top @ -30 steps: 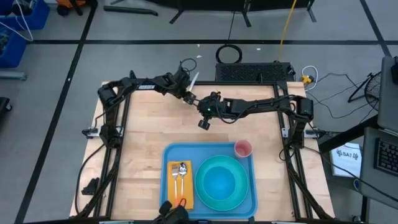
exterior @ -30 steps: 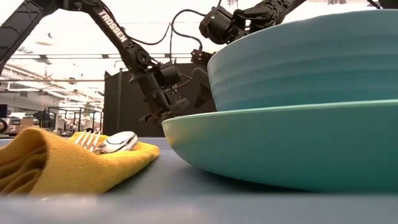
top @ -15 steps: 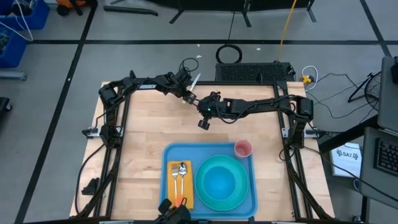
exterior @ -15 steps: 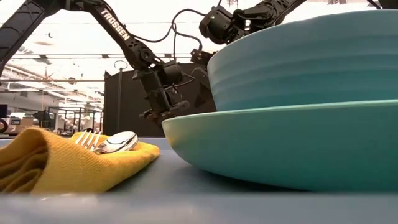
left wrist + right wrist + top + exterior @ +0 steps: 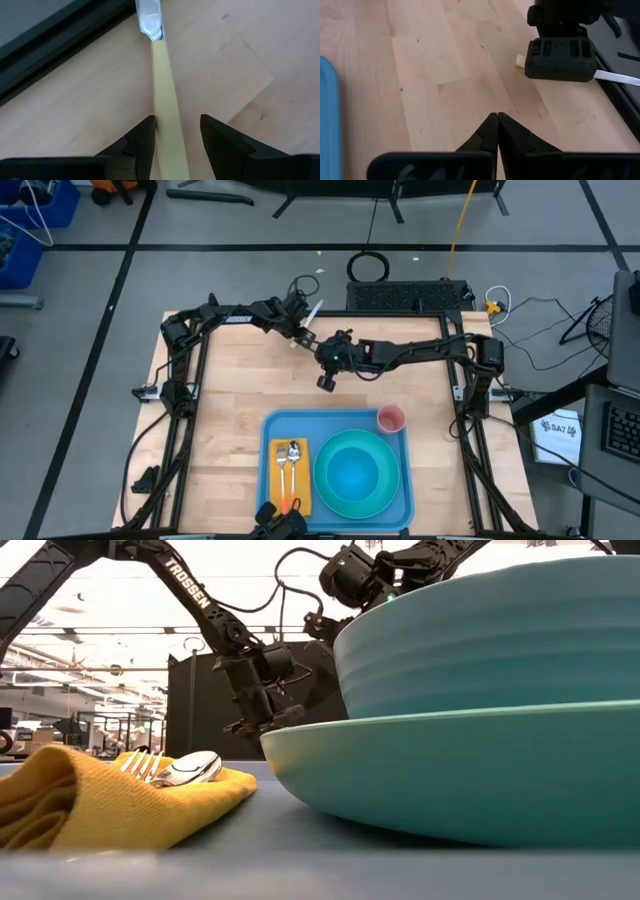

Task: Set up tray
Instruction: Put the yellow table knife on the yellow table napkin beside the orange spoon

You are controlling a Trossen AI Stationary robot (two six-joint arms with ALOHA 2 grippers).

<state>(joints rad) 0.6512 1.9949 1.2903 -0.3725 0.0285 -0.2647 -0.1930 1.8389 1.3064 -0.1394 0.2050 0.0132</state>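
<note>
A knife with a cream handle (image 5: 167, 100) and a silver blade (image 5: 150, 20) lies flat on the wooden table near its far edge, the blade reaching over that edge. My left gripper (image 5: 177, 122) points down over the handle, open, one finger on each side; in the high view it (image 5: 303, 335) is at the far middle. My right gripper (image 5: 497, 116) hovers shut above bare wood just nearer, also seen from above (image 5: 326, 383). The light-blue tray (image 5: 268, 420) sits at the near edge. My left gripper straddles the knife's handle (image 5: 162, 125) from above, fingers lying across it. One finger (image 5: 145, 137) stands right against the handle's side, and whether it touches cannot be told; the other finger (image 5: 215, 132) is clearly apart from it. The knife lies flat on the table.
On the tray lie a yellow napkin (image 5: 290, 475) with a fork and spoon, a teal bowl on a teal plate (image 5: 355, 475) and a pink cup (image 5: 390, 418). Bare wood stretches between the tray and the arms. A dark frame rail (image 5: 55, 55) runs along the far edge.
My left gripper has tipped slightly over the knife handle while staying at the same spot; the gap between its fingers looks the same. The knife has turned slightly.
</note>
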